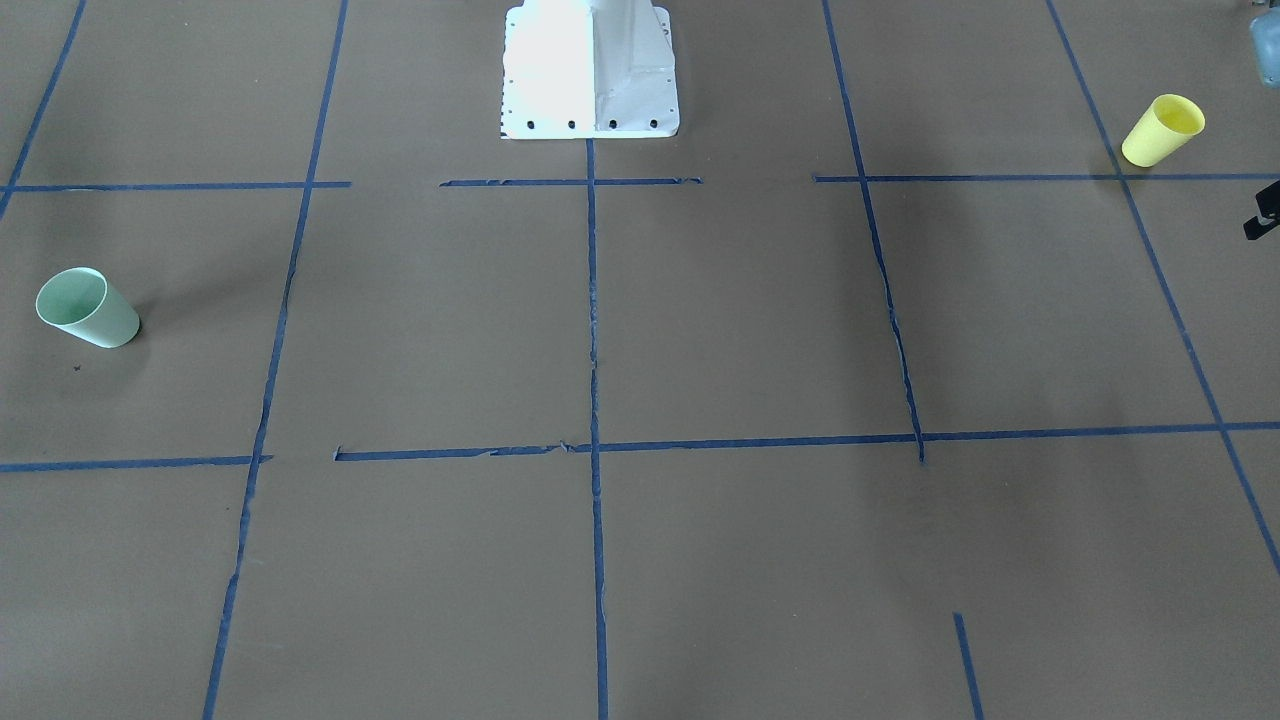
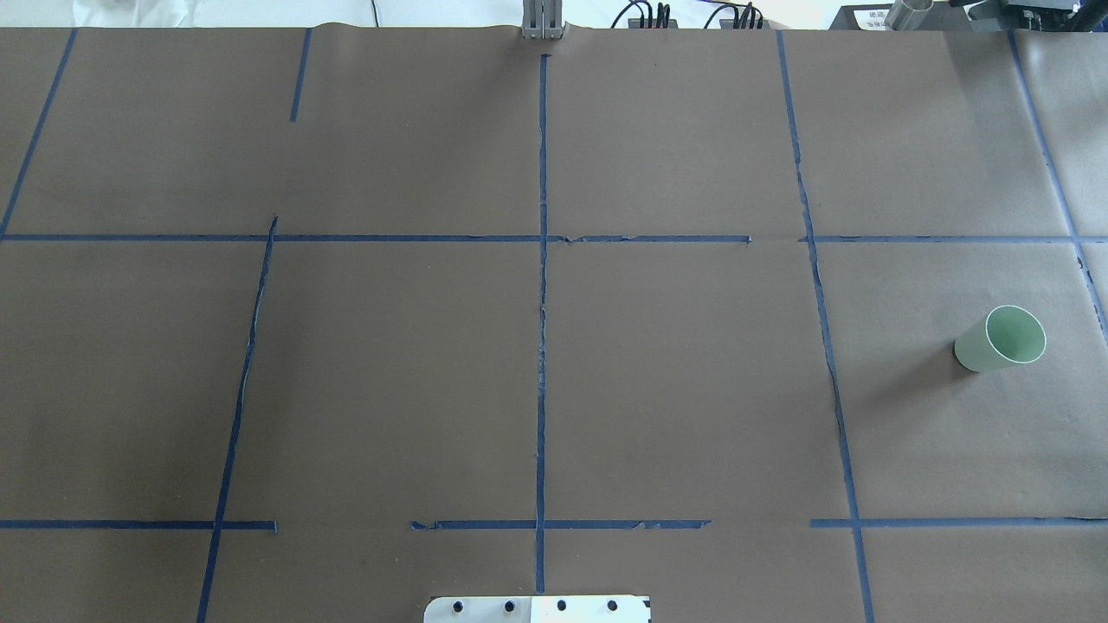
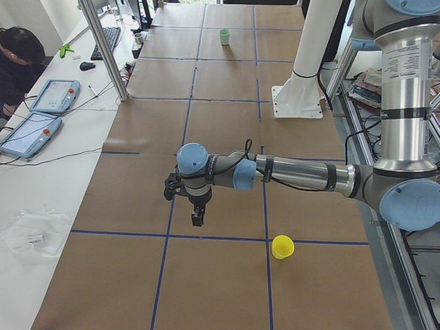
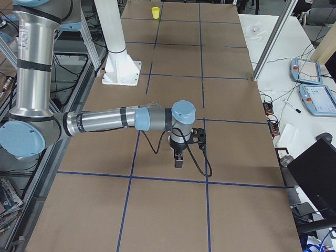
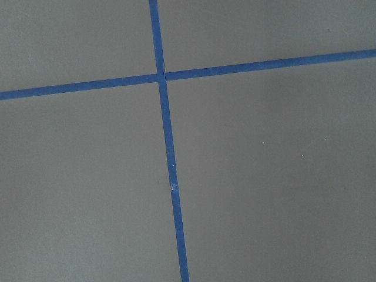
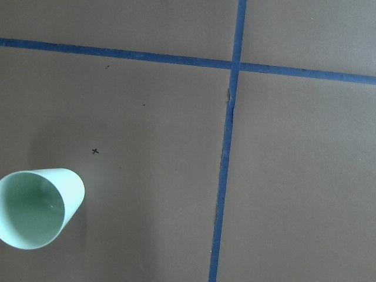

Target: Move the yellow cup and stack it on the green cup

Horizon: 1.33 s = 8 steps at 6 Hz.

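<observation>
The yellow cup (image 1: pixel 1163 130) stands upright on the brown table, on the robot's left side; it also shows in the exterior left view (image 3: pixel 282 246) and far off in the exterior right view (image 4: pixel 155 12). The green cup (image 2: pixel 1000 339) stands upright on the robot's right side, and it shows in the front view (image 1: pixel 88 308) and the right wrist view (image 6: pixel 36 208). My left gripper (image 3: pixel 197 214) hangs above the table, apart from the yellow cup. My right gripper (image 4: pixel 178 160) hangs above the table near the green cup. I cannot tell whether either is open or shut.
The white robot pedestal (image 1: pixel 590 70) stands at the table's middle rear. Blue tape lines (image 2: pixel 542 329) grid the brown paper. An operator (image 3: pixel 17 65) and tablets (image 3: pixel 31 134) are at a side bench, with a metal post (image 3: pixel 103 48) at the table edge.
</observation>
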Available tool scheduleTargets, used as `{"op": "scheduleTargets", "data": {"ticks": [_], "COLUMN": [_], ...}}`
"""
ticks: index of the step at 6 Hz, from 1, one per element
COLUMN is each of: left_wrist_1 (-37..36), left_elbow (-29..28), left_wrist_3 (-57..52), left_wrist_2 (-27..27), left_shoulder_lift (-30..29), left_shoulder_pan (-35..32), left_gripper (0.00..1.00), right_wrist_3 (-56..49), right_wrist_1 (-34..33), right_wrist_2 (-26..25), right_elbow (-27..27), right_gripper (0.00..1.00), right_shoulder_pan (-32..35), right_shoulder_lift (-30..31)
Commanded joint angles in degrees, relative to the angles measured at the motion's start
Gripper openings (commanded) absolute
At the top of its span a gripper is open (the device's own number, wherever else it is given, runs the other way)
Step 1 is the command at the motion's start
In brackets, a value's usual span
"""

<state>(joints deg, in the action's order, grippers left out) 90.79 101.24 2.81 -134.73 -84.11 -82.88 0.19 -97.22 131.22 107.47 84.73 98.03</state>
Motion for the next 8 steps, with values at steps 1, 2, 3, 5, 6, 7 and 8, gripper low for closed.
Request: {"op": "scheduleTargets", "data": {"ticks": [1,2,3,5,6,7,8], "left_wrist_1": [0.0,-0.2,0.3,0.5,0.5,0.5,0.5], "left_elbow": [0.2,0.2,1.6,2.0,4.4,7.3,11.2], "left_wrist_3": [-0.3,-0.3,0.2,0.2,0.3,0.7,13.0], "left_wrist_2": [-0.4,-0.3,0.3,2.7,3.0,5.1,6.6], "left_shoulder_lift": [0.0,-0.1,-0.8,-4.3,-4.1,-4.1,-3.4], "left_shoulder_pan": [0.0,0.1,0.2,-0.1,-0.1,0.5,3.1], "left_gripper": [1.00,1.00,1.00,1.00,1.00,1.00,1.00], "right_wrist_3": [0.3,0.5,0.6,0.9,0.0,0.3,0.0], "right_wrist_1": [0.0,0.0,0.0,-0.1,-0.1,0.0,0.0], "right_wrist_2": [0.0,0.0,0.1,0.4,0.3,0.4,0.4], "right_elbow": [0.0,-0.1,-0.2,-0.2,-0.2,0.2,0.7], "right_gripper": [1.00,1.00,1.00,1.00,1.00,1.00,1.00], "right_shoulder_pan": [0.0,0.0,-0.1,0.0,0.0,0.0,0.0], "right_shoulder_lift": [0.0,-0.3,-0.4,-2.0,-1.9,-1.9,-2.0]}}
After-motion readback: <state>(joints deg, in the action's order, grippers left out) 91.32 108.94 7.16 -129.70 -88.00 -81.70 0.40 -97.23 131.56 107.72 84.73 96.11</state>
